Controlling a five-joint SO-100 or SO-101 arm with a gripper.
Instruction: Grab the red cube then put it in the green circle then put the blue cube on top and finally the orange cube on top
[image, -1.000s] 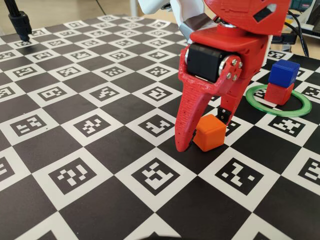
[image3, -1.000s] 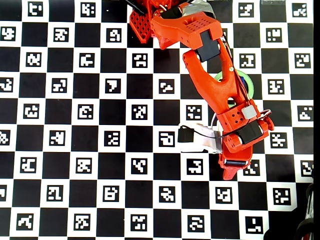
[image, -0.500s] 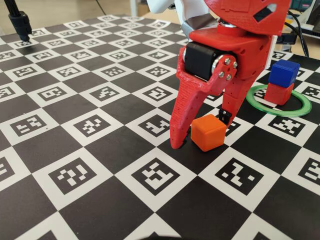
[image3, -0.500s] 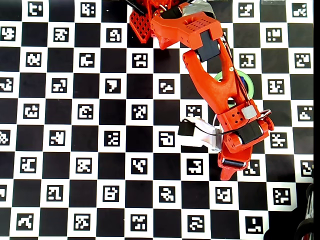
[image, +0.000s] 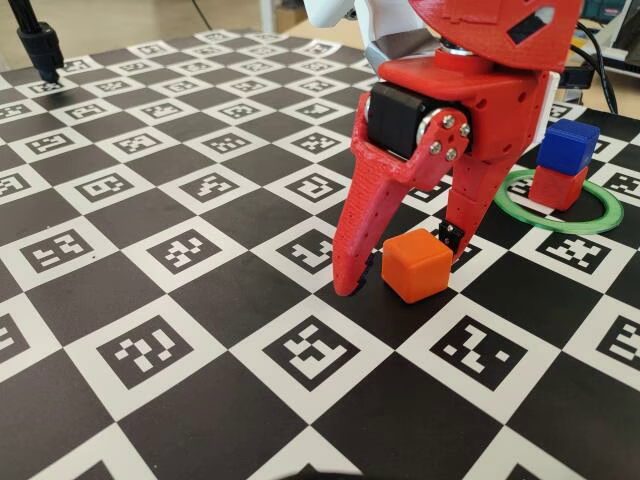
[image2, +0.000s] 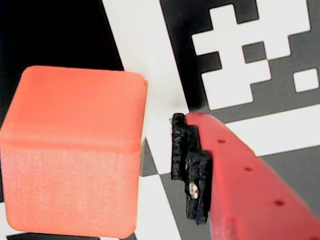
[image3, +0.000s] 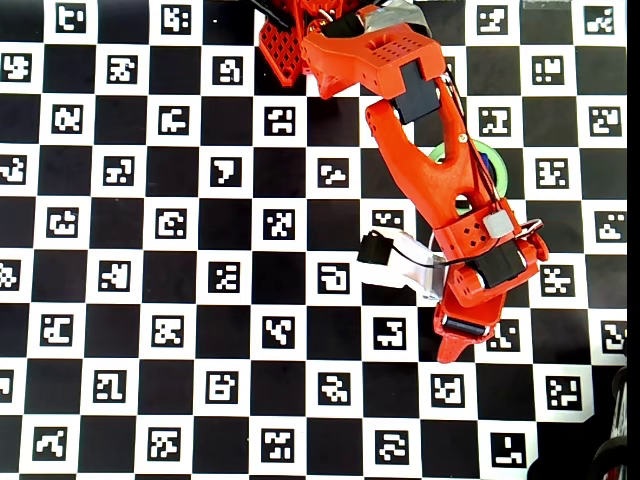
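Unlabelled orange cube (image: 416, 266) between jaws

— How many cubes on the bench (image: 150, 250)?
— Three: one orange cube (image: 416, 266), one blue cube (image: 567, 146), one red cube (image: 557, 187).
— Rings?
— One green circle (image: 600, 223). And one tool (image: 400, 272).

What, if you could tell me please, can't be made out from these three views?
- Orange cube: hidden under the arm in the overhead view.
- Blue cube and red cube: also covered by the arm overhead; only part of the green circle shows.
- Claw: the wrist view shows just one finger; the other is out of frame.
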